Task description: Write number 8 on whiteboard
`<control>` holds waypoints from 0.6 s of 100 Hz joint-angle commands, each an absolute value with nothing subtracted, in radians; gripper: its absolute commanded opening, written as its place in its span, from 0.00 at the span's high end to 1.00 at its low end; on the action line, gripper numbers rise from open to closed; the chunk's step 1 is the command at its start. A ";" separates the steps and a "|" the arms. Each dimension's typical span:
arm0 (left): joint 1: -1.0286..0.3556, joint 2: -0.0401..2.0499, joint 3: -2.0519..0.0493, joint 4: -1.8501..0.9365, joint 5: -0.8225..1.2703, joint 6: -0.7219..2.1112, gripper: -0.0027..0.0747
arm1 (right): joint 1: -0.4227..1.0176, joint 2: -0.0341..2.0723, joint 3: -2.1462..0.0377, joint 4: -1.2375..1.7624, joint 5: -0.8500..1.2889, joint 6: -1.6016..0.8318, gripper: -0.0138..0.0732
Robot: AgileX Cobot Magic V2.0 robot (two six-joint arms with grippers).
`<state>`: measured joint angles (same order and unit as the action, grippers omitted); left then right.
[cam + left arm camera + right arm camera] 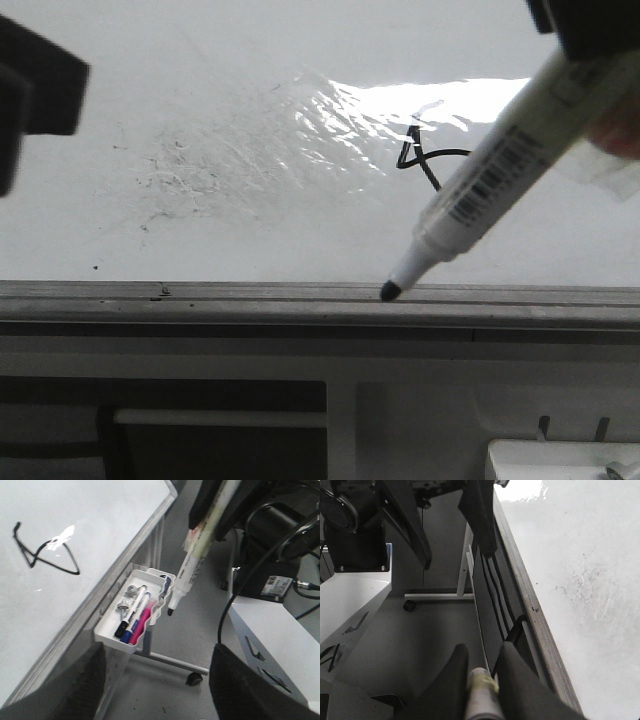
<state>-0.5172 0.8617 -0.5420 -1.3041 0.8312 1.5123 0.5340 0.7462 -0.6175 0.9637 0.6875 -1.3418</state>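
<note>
The whiteboard (200, 60) is glossy white with grey smudges and a wrinkled tape patch (330, 120). The number 8 (420, 160) is a thin black loop with a crossed knot; its whole shape shows in the left wrist view (45, 555). My right gripper (482, 650) is shut on a white marker (490, 180), also seen in the left wrist view (192, 565). The black tip (390, 291) is off the white surface, in the air out in front of the grey edge rail (200, 297). My left gripper (155, 680) is open and empty, off the board's edge.
A white tray (105, 630) hangs under the rail, holding black, blue and pink markers (135, 617). The board's stand has a caster wheel (192, 678) on the grey floor. Dark arm links and cables (270, 525) stand beside the board. A white base panel (280, 635) is near.
</note>
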 commanded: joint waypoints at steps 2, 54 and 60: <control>-0.609 0.943 -0.620 -1.374 0.795 1.533 0.44 | 0.530 0.747 -0.651 1.021 0.665 -1.345 0.89; -0.920 1.227 -0.753 -1.402 0.526 1.548 0.44 | 0.530 0.747 -0.651 1.033 0.713 -1.345 0.89; -0.920 1.241 -0.764 -1.406 0.526 1.548 0.44 | 0.530 0.747 -0.651 1.033 0.720 -1.345 0.89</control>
<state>-0.9114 1.2431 -0.7184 -1.3511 0.5251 1.5466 0.5340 0.7462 -0.6175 0.9810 0.7282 -1.3399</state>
